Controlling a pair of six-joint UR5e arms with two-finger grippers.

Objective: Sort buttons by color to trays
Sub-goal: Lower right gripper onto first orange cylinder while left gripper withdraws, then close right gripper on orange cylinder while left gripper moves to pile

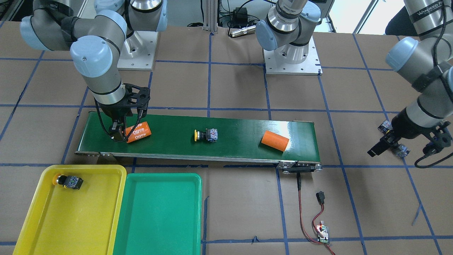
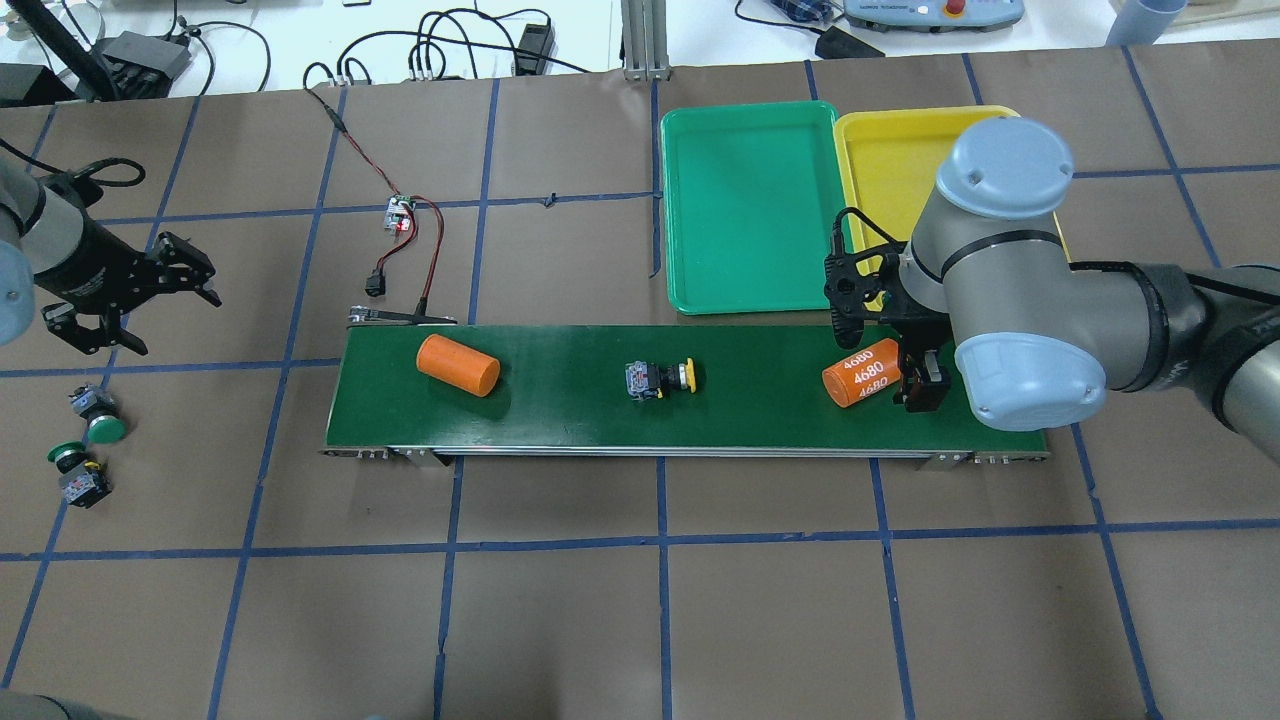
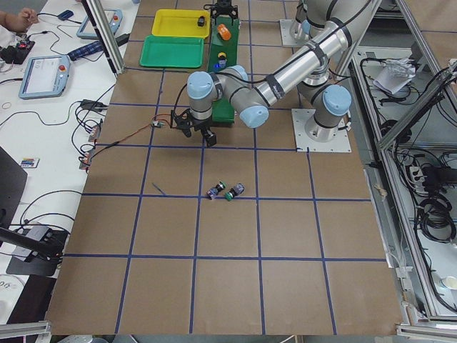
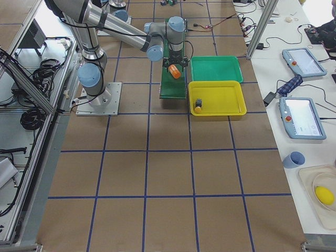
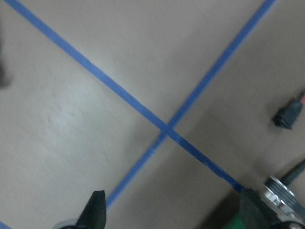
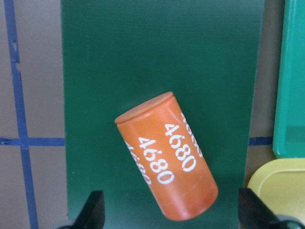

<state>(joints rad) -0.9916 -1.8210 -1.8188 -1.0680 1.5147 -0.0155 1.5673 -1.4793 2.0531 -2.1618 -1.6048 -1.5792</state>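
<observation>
front-facing view: the right gripper (image 1: 119, 134) hangs low over the tray end of the conveyor belt (image 1: 240, 131), fingers spread, just beside the orange cylinder marked 4680 (image 1: 138, 132). that cylinder is not for sorting. the step in hand looks like fetching the yellow button (image 1: 206, 135), which lies on its side at mid-belt. to do it well, i would lift clear of the cylinder, come down square over the button's blocky body rather than its round cap, and close across the flat sides. another yellow button (image 1: 69, 181) lies in the yellow tray (image 1: 70, 219). the green tray (image 1: 159, 212) holds nothing.

overhead view: the mid-belt button is well apart from the right gripper, with the marked cylinder between them, and a plain orange cylinder (image 2: 458, 364) lies at the far end. the left gripper (image 2: 150, 312) hovers open off the belt, near two green buttons (image 2: 100, 418) (image 2: 75, 472) on the table (image 2: 660, 600).

side views: both are too small to judge the fingers, and add only that the green buttons lie close together.

left wrist view: fingertips (image 5: 97, 210) stand wide apart over bare table and blue tape, grasping nothing.

right wrist view: fingertips (image 6: 95, 210) are wide open, the marked cylinder tilted between them. i cannot tell whether they touch it, but probably not.
</observation>
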